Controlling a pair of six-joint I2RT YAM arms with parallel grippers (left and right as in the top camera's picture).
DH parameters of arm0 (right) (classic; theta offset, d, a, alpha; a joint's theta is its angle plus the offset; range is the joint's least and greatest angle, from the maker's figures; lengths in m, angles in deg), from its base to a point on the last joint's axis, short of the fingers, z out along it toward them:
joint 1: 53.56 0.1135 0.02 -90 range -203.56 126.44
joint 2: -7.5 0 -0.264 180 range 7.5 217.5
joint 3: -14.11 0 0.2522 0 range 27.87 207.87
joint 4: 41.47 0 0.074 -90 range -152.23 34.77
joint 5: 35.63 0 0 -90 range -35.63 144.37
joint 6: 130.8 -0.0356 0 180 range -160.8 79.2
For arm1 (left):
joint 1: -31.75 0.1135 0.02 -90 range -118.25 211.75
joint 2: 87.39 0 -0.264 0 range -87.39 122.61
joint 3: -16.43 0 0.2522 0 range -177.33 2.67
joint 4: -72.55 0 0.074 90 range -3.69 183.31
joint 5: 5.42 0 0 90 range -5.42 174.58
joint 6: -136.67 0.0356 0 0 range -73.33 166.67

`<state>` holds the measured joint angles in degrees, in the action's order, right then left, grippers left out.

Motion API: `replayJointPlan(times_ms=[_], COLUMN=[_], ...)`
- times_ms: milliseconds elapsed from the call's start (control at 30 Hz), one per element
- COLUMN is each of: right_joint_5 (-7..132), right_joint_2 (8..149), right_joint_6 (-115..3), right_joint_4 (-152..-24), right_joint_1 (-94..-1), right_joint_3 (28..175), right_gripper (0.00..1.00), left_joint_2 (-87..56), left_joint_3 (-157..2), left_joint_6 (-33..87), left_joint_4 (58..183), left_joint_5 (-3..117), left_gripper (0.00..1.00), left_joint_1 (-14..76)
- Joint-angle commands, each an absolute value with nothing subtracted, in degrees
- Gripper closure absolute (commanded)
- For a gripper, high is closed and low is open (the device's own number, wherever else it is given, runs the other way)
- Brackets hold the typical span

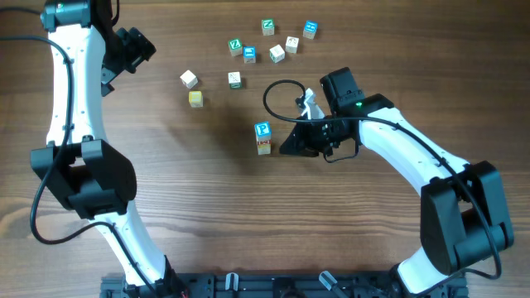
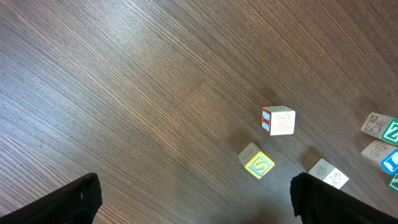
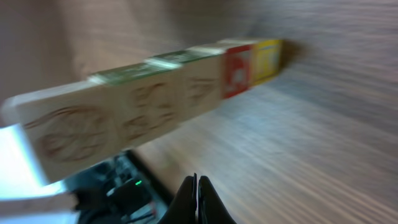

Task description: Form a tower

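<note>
Right tool (image 3: 197, 186) closed, just beside tower (image 1: 263, 137); left tool (image 2: 196, 202) spread wide.

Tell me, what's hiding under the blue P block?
Under the blue P block sits a stack of wooden cubes. The right wrist view shows pale ones, then a red-faced cube and a yellow cube lowest. From overhead, the P block covers nearly all.

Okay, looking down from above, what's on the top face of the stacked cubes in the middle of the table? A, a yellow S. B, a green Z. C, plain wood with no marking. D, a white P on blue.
D: in the overhead view the tower ends in a blue top face carrying a white P.
</note>
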<state>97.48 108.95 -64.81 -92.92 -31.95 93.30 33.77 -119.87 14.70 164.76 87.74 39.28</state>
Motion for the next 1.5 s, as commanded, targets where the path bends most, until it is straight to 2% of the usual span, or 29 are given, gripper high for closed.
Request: replayJointPlan(times_ms=[0, 33, 67, 100, 133, 167, 200, 300, 333, 400, 467, 567, 600, 767, 833, 900, 1000, 1033, 1067, 1100, 1167, 1300, 1467], right_joint_5=[88.08, 83.41, 78.38, 73.27, 70.77, 68.46, 65.07, 61.31, 61.16, 53.42, 52.85, 52.65, 52.65, 56.85, 59.17, 59.17, 59.12, 58.95, 58.91, 58.91, 58.91, 58.93, 58.93], right_joint_2=[108.4, 108.4, 108.4, 108.4, 108.4, 108.4, 108.42, 108.79, 108.86, 111.18, 114.48, 118.48, 118.67, 118.52, 118.59, 118.59, 118.59, 118.59, 118.59, 118.59, 118.59, 118.59, 118.59], right_joint_6=[-64.94, -64.92, -64.83, -63.7, -61.6, -61.23, -60.09, -58.76, -58.78, -59.0, -59.96, -60.59, -60.88, -62.17, -61.8, -61.8, -61.77, -61.82, -61.82, -61.82, -61.82, -61.84, -61.84], right_joint_4=[-95.13, -99.37, -103.63, -107.87, -111.08, -113.86, -116.4, -125.4, -126.43, -129.55, -130.08, -128.42, -127.22, -124.33, -125.55, -126.43, -126.82, -126.93, -126.62, -126.45, -126.32, -125.07, -122.91], right_joint_1=[-31.89, -31.89, -31.89, -31.87, -31.87, -31.76, -31.38, -28.7, -27.73, -19.12, -14.25, -13.13, -14.88, -28.98, -40.91, -47.8, -52.8, -53.79, -54.47, -54.86, -55.36, -55.36, -55.36], right_joint_3=[96.86, 101.49, 106.21, 111.98, 116.79, 120.68, 125.71, 140.6, 141.56, 141.49, 141.4, 141.38, 141.38, 141.4, 141.4, 141.4, 141.38, 141.38, 141.38, 141.38, 141.38, 141.38, 141.38], right_gripper=[0.96, 0.96, 0.91, 0.81, 0.54, 0.45, 0.26, 0.18, 0.17, 0.15, 0.13, 0.03, 0.01, 0.0, 0.0, 0.0, 0.0, 0.0, 0.0, 0.0, 0.0, 0.01, 0.0], left_joint_2=[33.57, 33.57, 33.57, 33.57, 33.57, 33.57, 33.57, 33.57, 33.57, 33.57, 33.57, 33.57, 33.57, 33.57, 33.57, 33.59, 33.59, 33.59, 33.59, 33.59, 33.68, 33.68, 33.68], left_joint_3=[-120.35, -120.35, -120.35, -120.35, -120.35, -120.35, -120.35, -120.35, -120.35, -120.35, -120.35, -120.35, -120.35, -120.35, -120.35, -120.35, -120.35, -120.35, -120.35, -120.35, -120.33, -120.18, -120.18], left_joint_6=[14.94, 14.94, 14.94, 14.94, 14.94, 14.94, 14.94, 14.94, 14.94, 14.94, 14.94, 14.94, 14.94, 14.94, 14.11, 14.09, 14.13, 14.37, 14.53, 14.53, 15.03, 15.47, 27.51], left_joint_4=[164.79, 164.79, 164.79, 164.79, 164.79, 164.79, 164.76, 164.79, 164.79, 164.79, 164.79, 164.79, 164.79, 164.76, 154.34, 150.97, 155.28, 157.2, 159.32, 161.14, 166.88, 174.18, 178.08], left_joint_5=[87.87, 87.87, 87.85, 87.87, 87.87, 87.87, 87.87, 87.87, 87.87, 87.87, 87.85, 87.87, 87.87, 87.87, 87.43, 86.12, 80.09, 80.09, 79.61, 78.51, 74.76, 74.49, 64.05], left_gripper=[0.0, 0.0, 0.0, 0.0, 0.0, 0.0, 0.0, 0.0, 0.0, 0.0, 0.0, 0.0, 0.0, 0.0, 0.0, 0.0, 0.01, 0.44, 0.79, 0.95, 0.96, 0.96, 0.96], left_joint_1=[39.28, 39.28, 39.28, 39.28, 39.28, 39.28, 39.28, 39.28, 39.28, 39.28, 39.28, 39.28, 39.28, 39.28, 39.28, 39.28, 39.28, 39.28, 39.28, 39.26, 38.8, 36.09, 30.58])
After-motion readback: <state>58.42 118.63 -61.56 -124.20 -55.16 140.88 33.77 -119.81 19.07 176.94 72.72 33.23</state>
